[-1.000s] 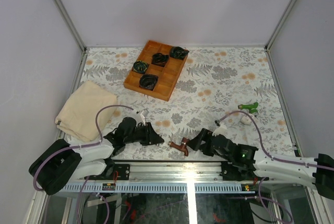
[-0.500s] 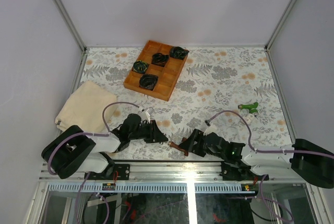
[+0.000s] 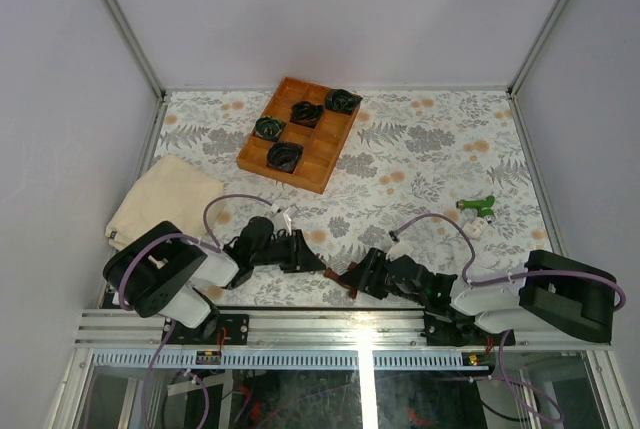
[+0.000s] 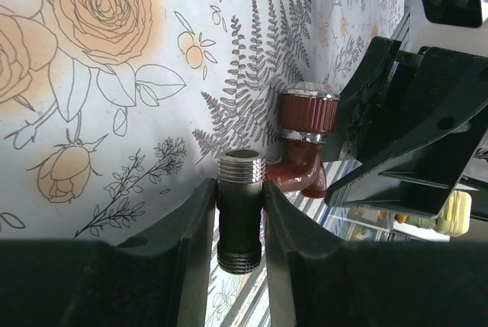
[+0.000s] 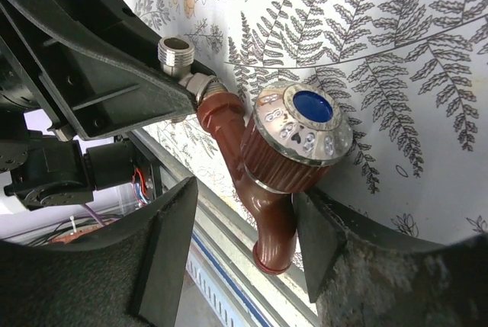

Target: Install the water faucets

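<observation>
left gripper point(image 4: 239, 197): clamped on red-brown faucet point(image 5: 263, 190) threaded end
right gripper point(image 5: 248, 197): part-open, astride its body
green faucet point(image 3: 478, 205): well apart, far right

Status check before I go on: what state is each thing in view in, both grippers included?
Red-brown faucet: gripped by its threaded end, at the table's near edge.
Left gripper: jaws shut on that threaded end.
Right gripper: jaws open either side of the faucet's body, not clamped.
Green faucet: lying loose on the table, untouched.
Coiled bundles: four, each in its own tray compartment.
Cloth: folded, lying flat.
</observation>
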Robot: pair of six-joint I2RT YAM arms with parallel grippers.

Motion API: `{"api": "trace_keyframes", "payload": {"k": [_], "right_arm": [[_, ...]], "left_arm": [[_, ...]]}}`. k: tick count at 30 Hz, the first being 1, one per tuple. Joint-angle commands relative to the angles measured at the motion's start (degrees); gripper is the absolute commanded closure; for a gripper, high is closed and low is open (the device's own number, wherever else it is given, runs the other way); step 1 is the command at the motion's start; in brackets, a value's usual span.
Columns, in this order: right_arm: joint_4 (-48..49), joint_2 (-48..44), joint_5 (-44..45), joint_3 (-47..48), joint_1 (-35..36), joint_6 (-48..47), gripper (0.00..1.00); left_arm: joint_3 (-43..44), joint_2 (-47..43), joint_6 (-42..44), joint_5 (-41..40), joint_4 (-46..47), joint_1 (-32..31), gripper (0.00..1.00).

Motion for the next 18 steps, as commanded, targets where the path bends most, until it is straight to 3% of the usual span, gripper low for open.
{"api": "trace_keyframes", "payload": {"k": [1, 12, 18], "right_arm": [[3.22, 4.41, 2.92, -1.94, -0.08, -1.56, 0.41], [15.23, 11.48, 6.89, -3.49, -0.07, 2.10, 0.47], [17.45, 14.99, 6.37, -2.25, -0.08, 0.76, 0.57]], "left_arm": [[-0.06, 0.71, -0.75, 2.24, 6.24, -0.39, 1.00], [-0.84, 0.51, -1.03, 1.66, 6.36, -0.39, 1.00], [-0.73, 0.73, -1.04, 1.21, 6.07, -0.39, 1.00]]}}
